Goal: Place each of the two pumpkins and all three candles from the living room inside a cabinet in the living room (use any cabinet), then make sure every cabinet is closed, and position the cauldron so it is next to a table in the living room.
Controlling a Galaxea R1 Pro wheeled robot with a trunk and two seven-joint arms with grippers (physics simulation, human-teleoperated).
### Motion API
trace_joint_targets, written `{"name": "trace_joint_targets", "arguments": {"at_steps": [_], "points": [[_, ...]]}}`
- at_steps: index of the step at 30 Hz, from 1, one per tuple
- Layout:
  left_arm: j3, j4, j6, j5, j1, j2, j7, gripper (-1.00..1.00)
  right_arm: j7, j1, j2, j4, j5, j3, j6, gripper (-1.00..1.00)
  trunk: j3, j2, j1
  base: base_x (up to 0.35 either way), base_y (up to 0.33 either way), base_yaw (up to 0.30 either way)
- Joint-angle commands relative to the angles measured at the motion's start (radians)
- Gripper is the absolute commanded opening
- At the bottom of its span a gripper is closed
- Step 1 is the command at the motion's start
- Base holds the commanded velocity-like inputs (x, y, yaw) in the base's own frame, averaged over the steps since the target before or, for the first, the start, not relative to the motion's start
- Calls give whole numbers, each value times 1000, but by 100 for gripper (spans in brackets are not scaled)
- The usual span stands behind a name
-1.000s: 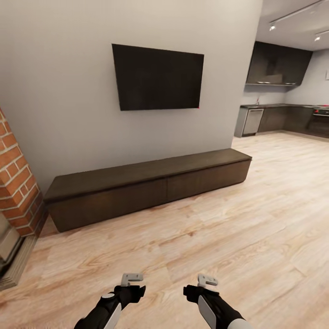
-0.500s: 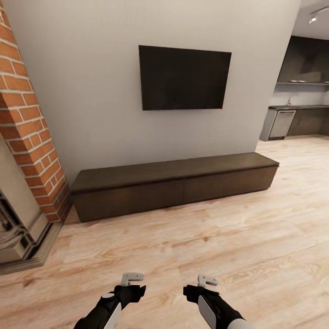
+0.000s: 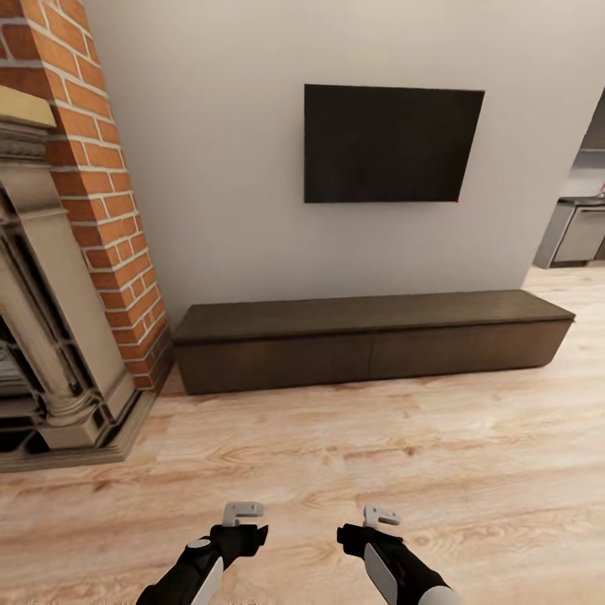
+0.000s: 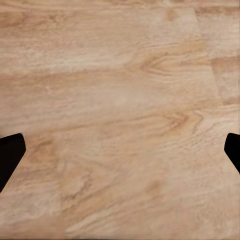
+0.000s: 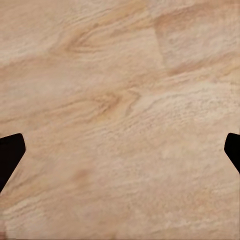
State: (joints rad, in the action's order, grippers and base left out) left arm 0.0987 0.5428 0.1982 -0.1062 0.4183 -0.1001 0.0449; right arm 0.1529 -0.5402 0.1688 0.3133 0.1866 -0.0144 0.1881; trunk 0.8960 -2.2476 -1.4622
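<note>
The cabinet [image 3: 370, 356] is a long, low dark brown unit against the white wall ahead, with its fronts flush and shut. My left gripper [image 3: 242, 511] and right gripper [image 3: 380, 515] hang low at the front of the head view, over bare wood floor and well short of the cabinet. In the left wrist view the left gripper [image 4: 120, 150] is open, dark fingertips [image 4: 10, 152] far apart over floorboards. The right gripper [image 5: 120, 150] is open the same way, nothing between its fingertips [image 5: 10, 150]. The pumpkins, candles, cauldron and table are out of view.
A black TV [image 3: 391, 144] hangs on the wall above the cabinet. A brick fireplace [image 3: 63, 277] with a stone surround stands at the left, its hearth reaching onto the floor. Dark kitchen units [image 3: 580, 234] show at the far right. Wood floor [image 3: 336, 454] lies between me and the cabinet.
The camera has turned left: cabinet and TV sit further right in the picture, more of the fireplace shows, and the kitchen has nearly left the frame. Both grippers hold the same pose.
</note>
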Motion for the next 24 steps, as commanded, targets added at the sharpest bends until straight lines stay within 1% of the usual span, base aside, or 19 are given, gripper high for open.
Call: {"name": "trace_joint_targets", "arguments": {"at_steps": [1,7,9,12,14,24], "points": [[3,1,6,-10,0,0,0,100,5,0,0,3,8,-2,5,100,1,0,0,0,-127,292],[3,0,6,-10,1,0,0,100,5,0,0,3,8,-2,5,100,1,0,0,0,-201,292],[2,0,6,-10,0,0,0,100,5,0,0,3,8,-1,4,100,1,0,0,0,-80,195],[2,0,6,-10,0,0,0,100,5,0,0,2,8,-1,-5,100,1,0,0,19,-29,70],[1,0,6,-10,0,0,0,100,5,0,-1,-5,8,-2,-12,100,1,0,0,160,-8,18],[1,-1,6,-11,0,0,0,100,7,0,-3,-23,12,-1,-30,100,1,0,0,287,-1,3]]}}
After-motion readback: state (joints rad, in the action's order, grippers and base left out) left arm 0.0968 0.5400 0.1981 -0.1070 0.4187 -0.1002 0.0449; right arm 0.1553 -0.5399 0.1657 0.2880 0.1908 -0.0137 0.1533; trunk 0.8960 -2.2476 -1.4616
